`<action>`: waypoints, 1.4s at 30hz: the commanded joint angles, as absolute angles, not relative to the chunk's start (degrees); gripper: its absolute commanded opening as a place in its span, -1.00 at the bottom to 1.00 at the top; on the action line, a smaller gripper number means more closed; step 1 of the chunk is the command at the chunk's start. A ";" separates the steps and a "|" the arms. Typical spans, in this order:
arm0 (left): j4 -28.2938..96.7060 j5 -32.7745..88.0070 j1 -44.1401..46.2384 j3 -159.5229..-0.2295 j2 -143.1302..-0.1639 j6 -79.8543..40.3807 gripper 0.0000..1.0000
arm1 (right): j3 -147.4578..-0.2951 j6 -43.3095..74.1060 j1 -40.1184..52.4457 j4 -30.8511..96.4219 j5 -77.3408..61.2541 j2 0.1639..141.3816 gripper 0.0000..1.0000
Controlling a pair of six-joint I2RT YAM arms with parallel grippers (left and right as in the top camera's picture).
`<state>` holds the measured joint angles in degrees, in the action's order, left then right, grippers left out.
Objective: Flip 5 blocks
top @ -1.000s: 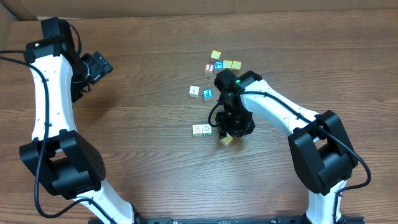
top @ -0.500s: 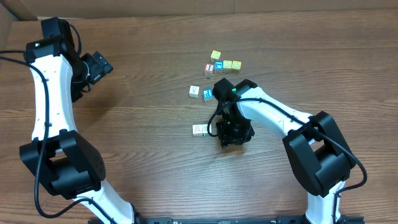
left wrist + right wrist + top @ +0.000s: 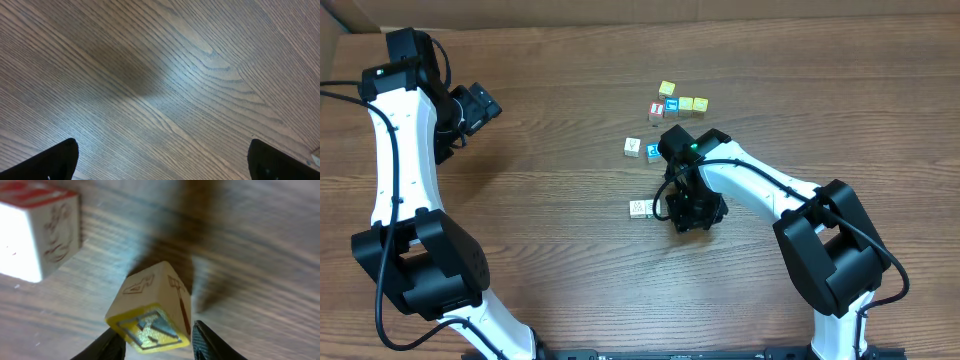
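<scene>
we find the right gripper fingers pinching the tilted yellow block; the white block sits near, apart. bare table lies on all other sides. the left gripper stands spread, well apart. a second ago the yellow block showed overhead; now the gripper hides it.

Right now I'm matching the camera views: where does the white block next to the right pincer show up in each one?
Overhead: white block at centre, just left of the right pincer.
Right wrist: the block at top left, above the pincer.
Left wrist: not in it.
Shared landmark: the right pincer, with a yellow block between its fingers.
</scene>
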<state>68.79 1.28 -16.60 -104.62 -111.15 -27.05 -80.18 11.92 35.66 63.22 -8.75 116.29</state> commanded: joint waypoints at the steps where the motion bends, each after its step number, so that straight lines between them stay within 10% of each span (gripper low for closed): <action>1: 68.77 1.06 -16.62 -105.49 -110.50 -26.81 0.99 | -80.09 11.73 35.62 62.61 -3.49 114.87 -0.13; 11: 68.77 1.06 -16.62 -105.49 -110.50 -26.83 1.00 | -80.09 11.70 35.00 64.93 9.89 114.87 -0.27; 42: 68.75 1.06 -16.62 -105.49 -110.50 -26.83 1.00 | -89.34 12.19 31.75 72.60 -7.46 107.39 -0.51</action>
<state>68.79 1.28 -16.60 -104.62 -111.15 -27.05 -87.88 11.97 33.69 70.35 -1.96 109.51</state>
